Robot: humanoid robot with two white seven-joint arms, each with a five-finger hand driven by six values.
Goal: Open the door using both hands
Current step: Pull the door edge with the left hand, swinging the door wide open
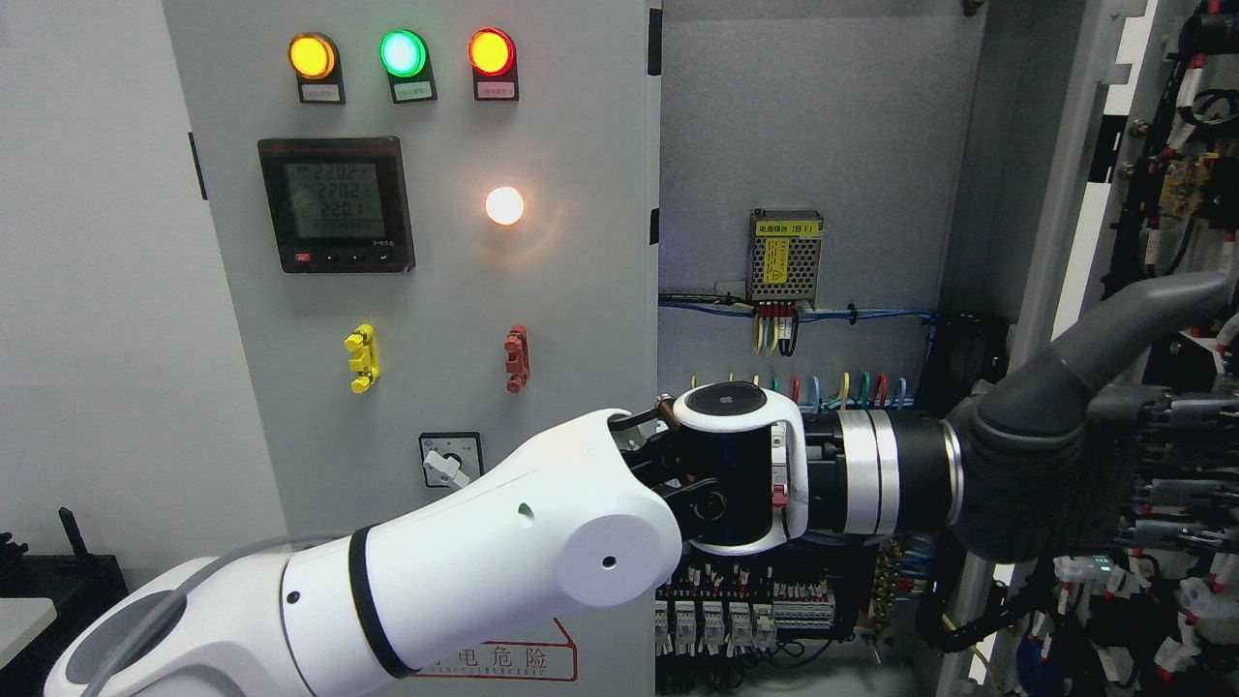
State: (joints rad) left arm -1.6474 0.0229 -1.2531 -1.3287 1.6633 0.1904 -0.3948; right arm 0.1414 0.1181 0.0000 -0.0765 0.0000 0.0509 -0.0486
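Observation:
My left arm (465, 571) comes in from the lower left and reaches across to the right. Its dark hand (1152, 436) lies against the inner side of the right cabinet door (1065, 232). The thumb (1162, 310) sticks up to the right and the fingers (1176, 465) stretch out flat among the door's wiring, holding nothing. The right door stands swung open, showing the cabinet's inside (823, 145). The right arm is out of view.
The left cabinet panel (561, 319) is closed and carries three lit lamps (402, 53), a meter (336, 203), a glowing button (504, 205) and a rotary switch (448, 463). A power supply (786, 257), wires and breakers (736, 620) sit inside.

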